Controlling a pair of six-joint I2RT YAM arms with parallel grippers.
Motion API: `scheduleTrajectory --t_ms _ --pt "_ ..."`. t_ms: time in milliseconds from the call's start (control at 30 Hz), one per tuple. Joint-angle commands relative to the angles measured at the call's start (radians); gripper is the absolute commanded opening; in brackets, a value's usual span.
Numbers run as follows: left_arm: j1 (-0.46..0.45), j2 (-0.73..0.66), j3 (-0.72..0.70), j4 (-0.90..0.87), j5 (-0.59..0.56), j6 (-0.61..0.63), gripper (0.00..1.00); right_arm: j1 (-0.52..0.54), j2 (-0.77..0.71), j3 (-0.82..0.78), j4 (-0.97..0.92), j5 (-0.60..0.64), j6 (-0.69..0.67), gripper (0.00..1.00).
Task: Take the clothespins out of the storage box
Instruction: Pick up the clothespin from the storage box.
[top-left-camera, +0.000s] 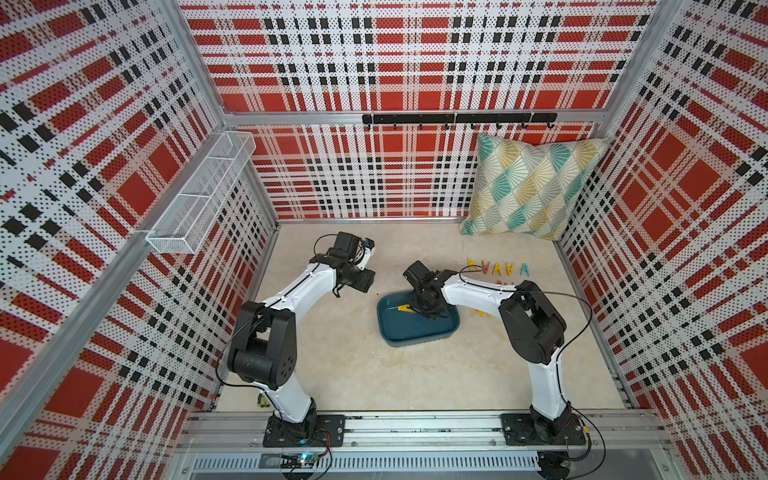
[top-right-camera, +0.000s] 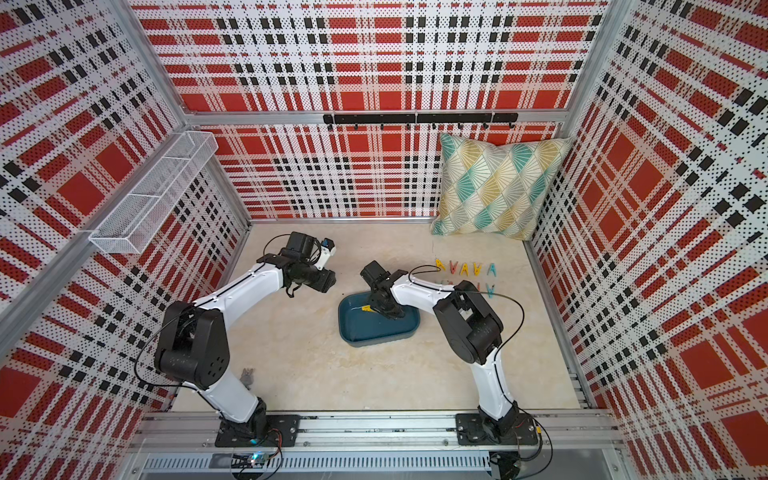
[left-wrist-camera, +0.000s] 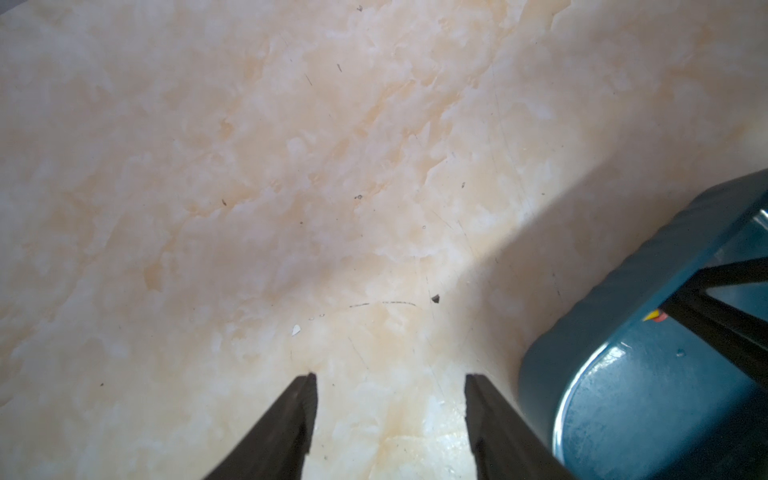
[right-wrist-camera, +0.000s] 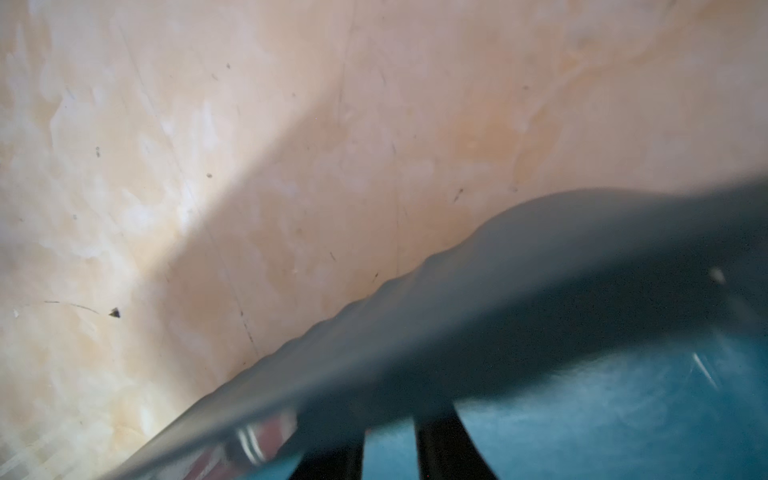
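Observation:
The dark teal storage box (top-left-camera: 415, 338) (top-right-camera: 374, 338) sits mid-table. A yellow clothespin (top-left-camera: 404, 308) (top-right-camera: 365, 308) and a red one lie inside it near the far wall. My right gripper (top-left-camera: 415, 309) reaches down into the box, and its fingers close on a clothespin's end. The left wrist view shows a yellow and a red tip (left-wrist-camera: 652, 316) right at those fingers. In the blurred right wrist view the right gripper (right-wrist-camera: 388, 424) shows a narrow gap, with its tips hidden against the box wall (right-wrist-camera: 582, 270). Several clothespins (top-left-camera: 496, 269) (top-right-camera: 465, 269) lie in rows on the table at the far right. My left gripper (left-wrist-camera: 390, 376) hangs open over bare table, left of the box (left-wrist-camera: 623, 291).
A patterned pillow (top-left-camera: 532, 187) leans in the far right corner. A white mesh basket (top-left-camera: 199, 195) hangs on the left wall, and a black hook rail (top-left-camera: 457, 119) runs along the back wall. A small grey object (top-right-camera: 248, 376) lies near the left arm's base.

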Motion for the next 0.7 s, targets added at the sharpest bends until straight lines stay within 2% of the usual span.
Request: scheduleTrajectory --t_ms 0,500,667 --pt "0.008 -0.03 0.021 0.003 0.016 -0.002 0.63 -0.005 0.028 0.005 -0.007 -0.008 0.006 0.22" --pt "0.007 -0.021 0.021 0.001 0.024 -0.003 0.63 0.024 -0.089 -0.003 -0.091 0.088 -0.044 0.01" --pt "0.006 -0.015 0.017 0.001 0.023 0.001 0.63 0.037 -0.154 -0.029 -0.13 0.11 -0.075 0.0"
